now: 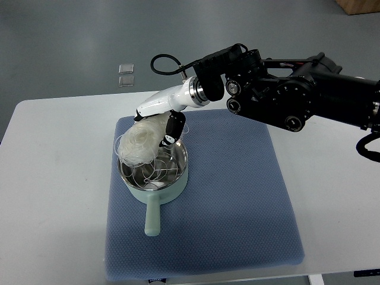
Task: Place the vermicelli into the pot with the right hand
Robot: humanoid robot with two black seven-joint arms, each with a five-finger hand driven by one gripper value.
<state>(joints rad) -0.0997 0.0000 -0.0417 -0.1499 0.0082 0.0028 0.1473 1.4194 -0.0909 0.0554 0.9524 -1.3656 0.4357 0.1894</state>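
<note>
On the white counter lies a blue mat with a pale green pot on it, handle toward the camera. A white vermicelli nest hangs over the pot's left rim, loose strands already trailing inside. The right robot hand has its fingers closed on the nest's top. The noodles look light, springy and brittle, best held around the dense middle.

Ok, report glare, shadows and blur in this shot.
Top view: even, soft lighting; bright glare on the steel inside of the pot; a faint shadow on the blue mat beside it; the vermicelli nearly blown out white; the right hand and black arm sharp, no motion blur.
</note>
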